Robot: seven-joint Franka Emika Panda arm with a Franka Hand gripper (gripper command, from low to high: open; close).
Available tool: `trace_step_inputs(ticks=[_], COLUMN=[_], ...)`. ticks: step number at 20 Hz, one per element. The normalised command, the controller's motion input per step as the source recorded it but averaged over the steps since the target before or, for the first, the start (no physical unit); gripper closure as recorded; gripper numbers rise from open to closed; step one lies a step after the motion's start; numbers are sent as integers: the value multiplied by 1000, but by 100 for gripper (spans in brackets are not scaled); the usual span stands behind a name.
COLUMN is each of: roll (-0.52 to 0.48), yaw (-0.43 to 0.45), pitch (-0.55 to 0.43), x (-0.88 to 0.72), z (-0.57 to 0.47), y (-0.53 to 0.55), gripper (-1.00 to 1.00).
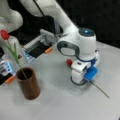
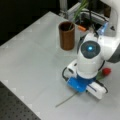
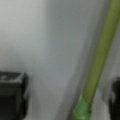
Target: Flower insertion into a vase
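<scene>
Close against the wrist camera, a green tulip stem (image 3: 100,57) runs up the picture between two dark fingers (image 3: 11,96), one at the left edge and one at the right; the stem lies nearer the right finger, with pale table showing on both sides of it, so the jaws stand spread about the stem and are not pinching it. In both front views the gripper (image 1: 79,79) is down at the grey table (image 1: 57,100), its white body and blue-lit wrist hiding the fingertips. This tulip lies flat on the table: in a front view its red bloom (image 1: 69,62) pokes out on the gripper's left and the thin stem runs out to the lower right, while in a front view the bloom (image 2: 106,71) shows at the arm's right and the stem's end (image 2: 65,100) reaches toward the bottom. The vase (image 1: 28,83), reddish-brown and upright, stands well apart from the gripper at a front view's lower left, and near a front view's top (image 2: 67,35). A second tulip (image 1: 5,34) already stands in it, leaning to the left, its stem going down into the dark inside. Behind the vase lie orange-tipped bits of equipment (image 1: 48,50).
</scene>
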Motion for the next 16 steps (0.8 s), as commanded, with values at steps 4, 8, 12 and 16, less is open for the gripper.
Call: trace_step_inputs(ticks=[4, 8, 12, 16], roll=[-224, -220, -209, -178], yaw=[9, 12, 16, 32], pitch=[-20, -1, 33, 68], x=[45, -4, -74, -165], z=[-101, -60, 34, 217], y=[24, 7, -23, -53], gripper=[100, 100, 100, 100])
